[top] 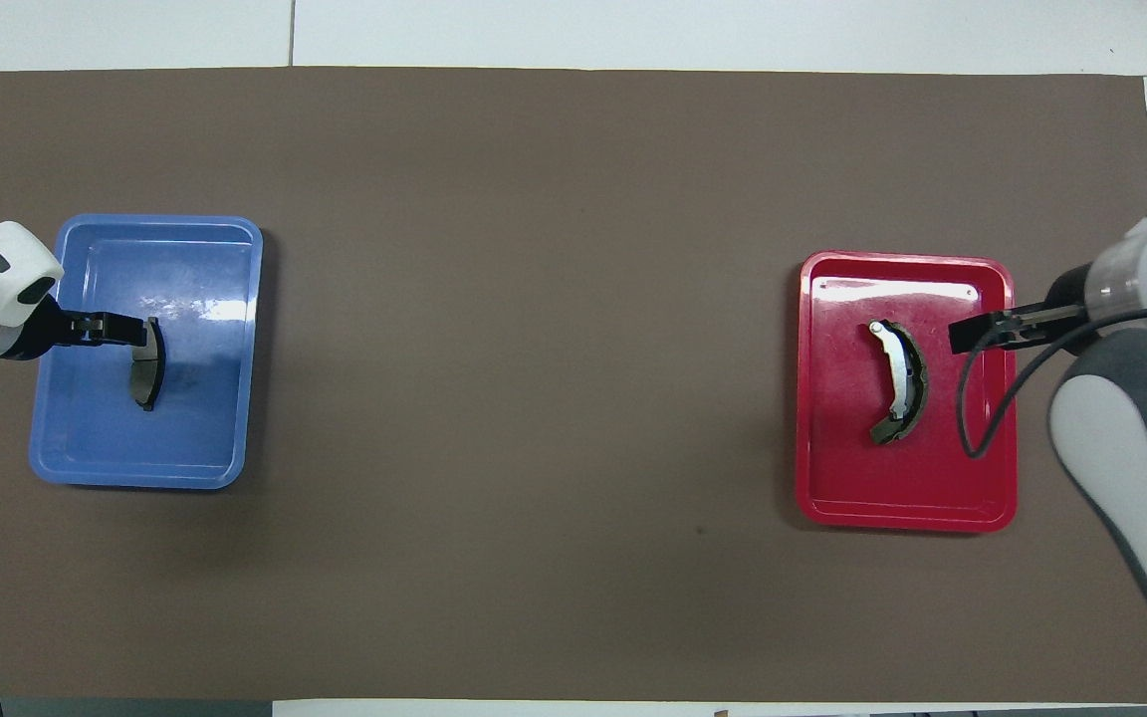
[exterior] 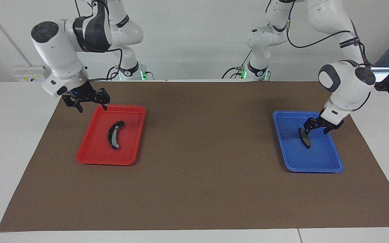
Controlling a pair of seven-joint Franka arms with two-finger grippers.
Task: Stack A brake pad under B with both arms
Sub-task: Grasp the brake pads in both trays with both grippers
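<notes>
The A brake pad (exterior: 305, 138), short and dark grey, lies in the blue tray (exterior: 329, 162) at the left arm's end of the table; it also shows in the overhead view (top: 147, 363). My left gripper (exterior: 316, 131) (top: 111, 329) is open and hangs low over this tray, with one fingertip over the pad; I cannot tell if it touches. B (exterior: 114, 134) (top: 900, 383), the long black crescent pad with a light strip, lies in the red tray (exterior: 89, 157). My right gripper (exterior: 92, 107) (top: 1007, 324) is open and empty, raised over that tray's edge, apart from B.
Both trays (top: 66, 448) (top: 832, 498) sit on a brown mat (exterior: 201, 152) that covers most of the white table. The wide stretch of mat between the trays is bare. A black cable (top: 972, 418) loops from the right arm over the red tray.
</notes>
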